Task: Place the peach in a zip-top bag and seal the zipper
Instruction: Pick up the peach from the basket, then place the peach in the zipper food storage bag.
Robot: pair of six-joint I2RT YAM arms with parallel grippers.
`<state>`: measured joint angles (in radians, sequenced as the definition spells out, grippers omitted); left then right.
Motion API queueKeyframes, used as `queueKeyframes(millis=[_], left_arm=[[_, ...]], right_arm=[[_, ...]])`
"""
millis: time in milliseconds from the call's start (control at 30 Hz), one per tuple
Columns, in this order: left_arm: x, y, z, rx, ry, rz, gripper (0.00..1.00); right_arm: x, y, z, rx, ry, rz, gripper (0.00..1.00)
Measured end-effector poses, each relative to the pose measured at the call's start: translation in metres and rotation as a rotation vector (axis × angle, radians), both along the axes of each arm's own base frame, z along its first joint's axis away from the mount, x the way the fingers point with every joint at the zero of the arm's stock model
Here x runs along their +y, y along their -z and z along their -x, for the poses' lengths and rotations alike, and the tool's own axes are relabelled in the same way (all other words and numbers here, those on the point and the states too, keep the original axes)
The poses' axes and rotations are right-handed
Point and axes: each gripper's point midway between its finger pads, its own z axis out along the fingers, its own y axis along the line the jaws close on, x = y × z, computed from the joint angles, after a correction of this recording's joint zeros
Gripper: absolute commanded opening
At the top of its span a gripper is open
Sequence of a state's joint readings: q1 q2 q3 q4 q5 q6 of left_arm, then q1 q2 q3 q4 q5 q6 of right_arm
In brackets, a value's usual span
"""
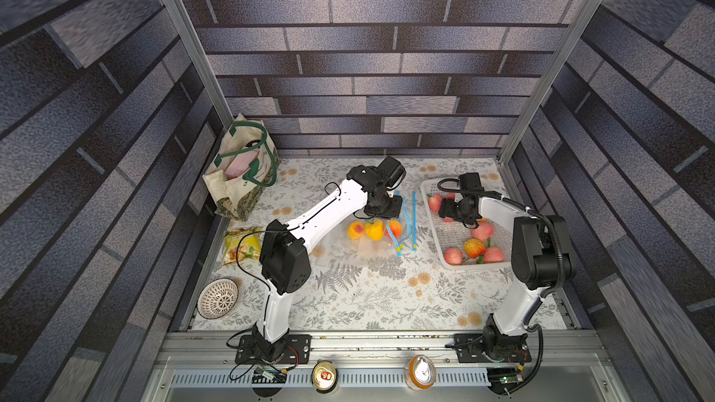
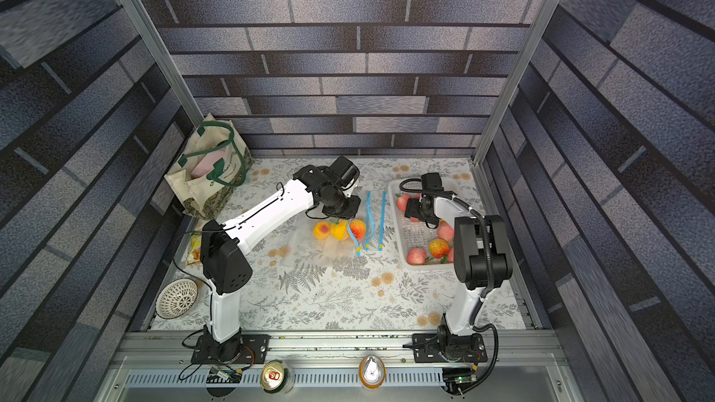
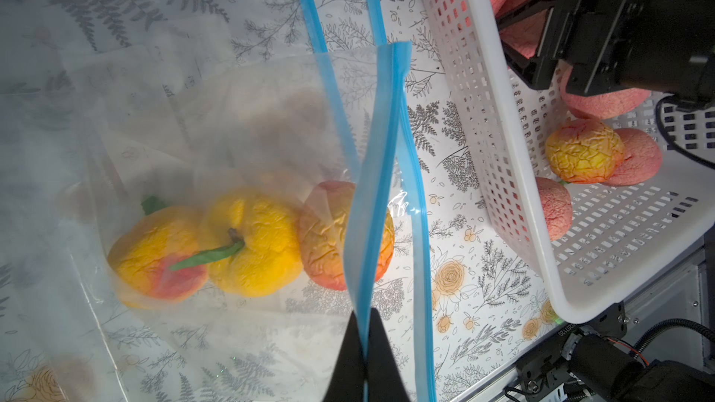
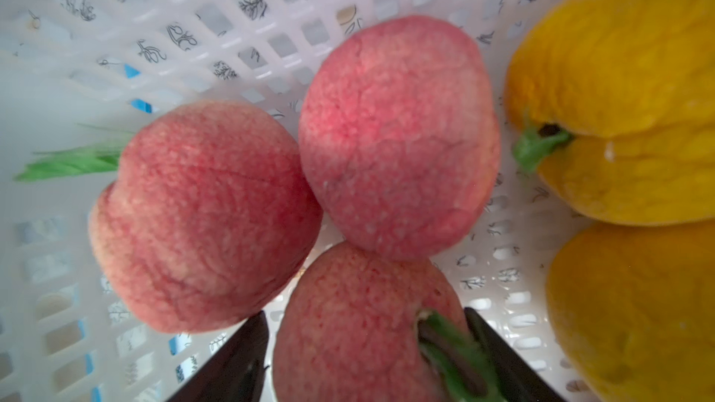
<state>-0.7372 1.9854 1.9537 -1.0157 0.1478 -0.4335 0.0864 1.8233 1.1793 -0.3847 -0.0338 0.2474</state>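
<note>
A clear zip-top bag [image 1: 348,249] [image 3: 232,141] lies mid-table with three yellow-orange peaches inside [image 3: 255,241]. My left gripper [image 3: 363,313] [image 1: 387,206] is shut on one lifted side of its blue zipper strip [image 3: 381,172], so the mouth stands apart. My right gripper [image 4: 366,315] [image 1: 450,210] is down in the white basket [image 1: 427,203] at the right. Its jaws stand open on either side of a pink peach [image 4: 348,349], close against it, one finger by the green stem. Two more pink peaches [image 4: 398,137] lie touching it.
The basket holds several more peaches, pink [image 1: 482,230] and yellow [image 4: 619,90]. Other bags' blue strips [image 1: 413,222] lie between bag and basket. A tote bag [image 1: 242,164], snack packet [image 1: 240,245] and patterned bowl [image 1: 218,298] sit at the left. Two cans [image 1: 324,376] stand on the front rail.
</note>
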Motion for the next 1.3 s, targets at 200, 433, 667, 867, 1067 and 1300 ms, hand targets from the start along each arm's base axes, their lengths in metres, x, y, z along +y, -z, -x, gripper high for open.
queueKeyframes(millis=[200, 433, 667, 867, 1067, 1300], left_arm=[[0.0, 0.0, 0.0, 0.002, 0.0, -0.002, 0.0], [0.001, -0.001, 0.0, -0.001, -0.003, -0.003, 0.0], [0.003, -0.004, -0.003, -0.004, -0.01, 0.002, 0.0], [0.002, -0.011, -0.006, -0.016, -0.012, 0.016, 0.0], [0.001, -0.014, -0.007, -0.022, -0.012, 0.021, 0.0], [-0.002, -0.015, -0.005, -0.016, -0.001, 0.035, 0.0]], right_arm=[[0.002, -0.001, 0.001, 0.003, -0.011, -0.01, 0.66], [0.001, -0.036, 0.014, -0.026, -0.008, -0.014, 0.66], [0.031, -0.122, 0.044, -0.198, -0.056, -0.147, 0.67], [0.129, -0.171, 0.082, -0.302, -0.264, -0.404, 0.67], [0.187, -0.138, 0.105, -0.179, -0.347, -0.531, 0.67], [0.204, -0.099, 0.1, -0.084, -0.328, -0.552, 0.73]])
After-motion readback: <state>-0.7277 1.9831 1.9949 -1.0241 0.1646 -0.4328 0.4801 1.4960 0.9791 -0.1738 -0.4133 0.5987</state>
